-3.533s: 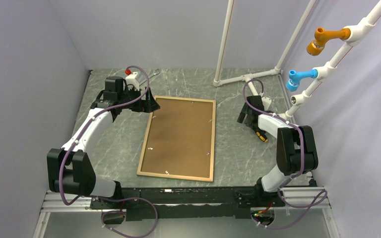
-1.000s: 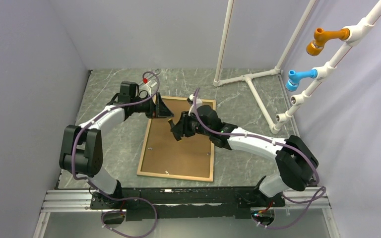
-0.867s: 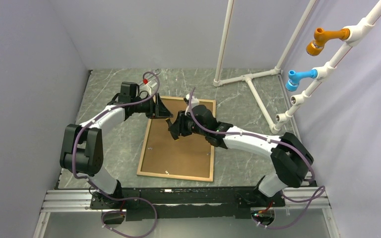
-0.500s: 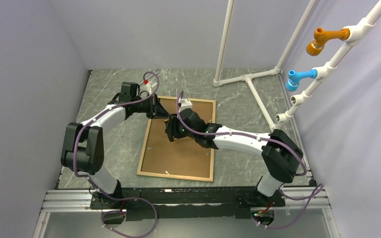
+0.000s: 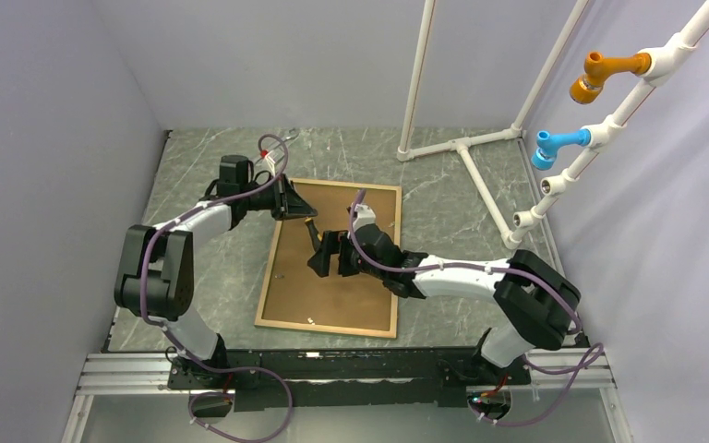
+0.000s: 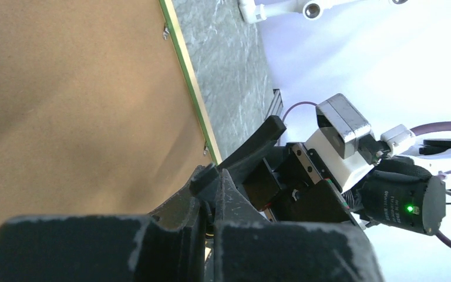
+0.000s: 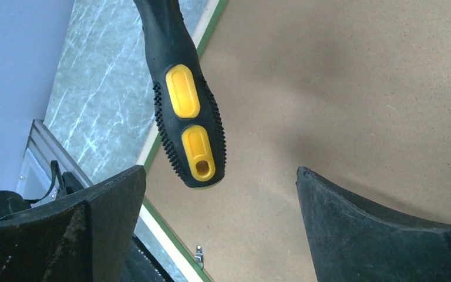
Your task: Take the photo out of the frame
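The frame point(image 5: 328, 328) lies back-up on the surface point(image 5: 231, 295), brown backing board point(image 5: 332, 295) inside pale, green-edged rails. The left fingers point(image 6: 232, 202) pinch a black-yellow screwdriver point(image 7: 188, 117); the right fingers point(image 7: 381, 229) gape wide, empty.

The left arm point(image 5: 194, 220) rises from its base at the lower left, then runs rightward toward the centre with its forearm nearly level. It ends in the left end effector point(image 5: 303, 211), whose fingers point(image 6: 202, 183) are pressed together on the screwdriver point(image 5: 313, 231). The right arm point(image 5: 457, 269) bends at its elbow on the right and stretches leftward to the middle. The right end effector point(image 5: 325, 266) sits just below the left one, its fingers point(image 7: 111, 200) spread wide apart.
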